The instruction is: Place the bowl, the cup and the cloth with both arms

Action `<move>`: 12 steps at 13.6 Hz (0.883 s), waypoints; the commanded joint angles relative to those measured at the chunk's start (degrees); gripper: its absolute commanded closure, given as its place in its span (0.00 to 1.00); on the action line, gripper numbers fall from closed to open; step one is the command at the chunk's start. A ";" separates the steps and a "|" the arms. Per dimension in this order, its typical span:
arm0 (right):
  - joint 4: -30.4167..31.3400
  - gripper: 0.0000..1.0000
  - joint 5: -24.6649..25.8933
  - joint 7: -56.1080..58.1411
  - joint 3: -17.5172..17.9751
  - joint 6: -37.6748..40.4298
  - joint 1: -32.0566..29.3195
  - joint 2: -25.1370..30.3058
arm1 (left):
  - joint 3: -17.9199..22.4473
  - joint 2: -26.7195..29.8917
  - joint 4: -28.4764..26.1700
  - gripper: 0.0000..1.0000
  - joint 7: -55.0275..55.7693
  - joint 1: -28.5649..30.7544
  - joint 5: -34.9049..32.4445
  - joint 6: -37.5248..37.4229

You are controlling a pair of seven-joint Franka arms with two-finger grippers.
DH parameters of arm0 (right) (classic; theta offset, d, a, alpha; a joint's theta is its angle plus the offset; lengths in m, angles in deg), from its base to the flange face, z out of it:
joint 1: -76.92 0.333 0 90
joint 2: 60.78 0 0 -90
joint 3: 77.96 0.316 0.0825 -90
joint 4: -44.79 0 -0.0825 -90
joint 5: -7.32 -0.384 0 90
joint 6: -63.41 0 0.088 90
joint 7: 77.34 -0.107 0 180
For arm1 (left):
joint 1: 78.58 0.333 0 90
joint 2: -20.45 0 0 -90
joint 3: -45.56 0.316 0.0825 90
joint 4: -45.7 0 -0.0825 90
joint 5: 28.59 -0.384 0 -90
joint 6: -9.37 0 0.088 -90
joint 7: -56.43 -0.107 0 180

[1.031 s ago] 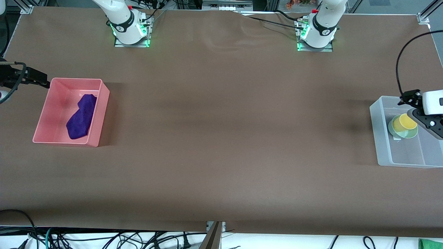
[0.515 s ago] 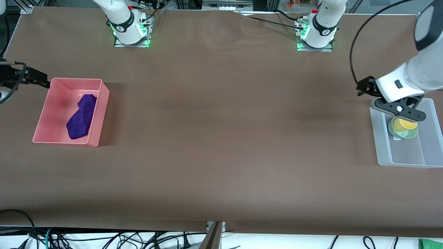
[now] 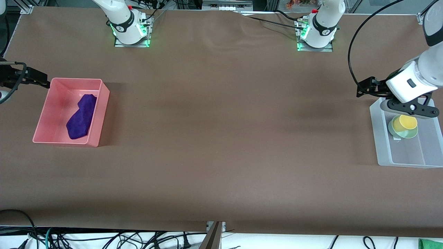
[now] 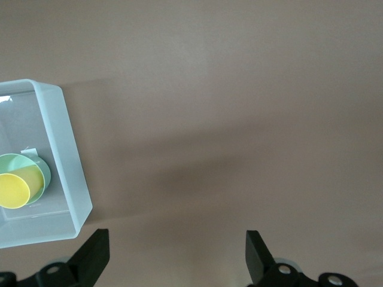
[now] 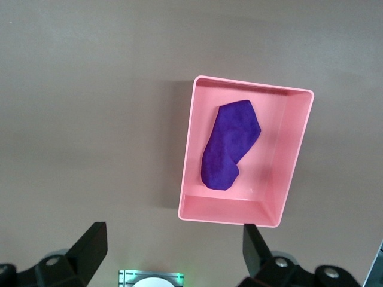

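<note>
The pale green bowl (image 3: 401, 132) lies in a translucent bin (image 3: 382, 138) at the left arm's end of the table. The yellow cup (image 3: 407, 121) overlaps it and seems to sit inside it. My left gripper (image 3: 412, 110) hangs above the bin's farther end. In the left wrist view my left gripper (image 4: 176, 257) is open over bare table, with the bowl (image 4: 36, 166) and cup (image 4: 13, 190) off to one side. The purple cloth (image 3: 81, 117) lies in a pink bin (image 3: 100, 114). My right gripper (image 5: 173, 248) is open and empty, high beside that bin; the cloth (image 5: 230, 143) shows below it.
The brown table (image 3: 221, 138) stretches between the two bins. Both arm bases (image 3: 129, 31) (image 3: 316, 34) stand along its farther edge. Loose cables (image 3: 104, 238) lie below the edge nearest the front camera.
My left arm's hand has swung in from the table's end and now hangs over the translucent bin's farther end, still open. The right arm, bowl, cup and cloth have not moved.
</note>
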 commanded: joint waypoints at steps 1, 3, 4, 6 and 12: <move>-0.69 0.00 0.47 0.54 0.24 0.29 -0.04 0.06 | 12.21 3.77 -3.37 0.00 2.49 -11.08 2.06 2.32; -0.69 0.00 0.47 0.54 0.24 0.29 -0.04 0.06 | 17.44 7.89 -9.77 0.00 4.16 -14.55 5.04 7.32; -0.69 0.00 0.47 0.54 0.24 0.29 -0.04 0.06 | 17.71 9.83 -12.41 0.00 4.25 -15.17 4.79 9.61; -0.69 0.00 0.47 0.45 0.24 0.29 -0.04 0.06 | 20.33 12.48 -16.21 0.00 4.43 -18.24 4.70 10.60; -0.69 0.00 0.47 0.45 0.33 0.29 -0.04 0.06 | 20.97 12.57 -16.66 0.00 4.34 -18.69 4.79 10.86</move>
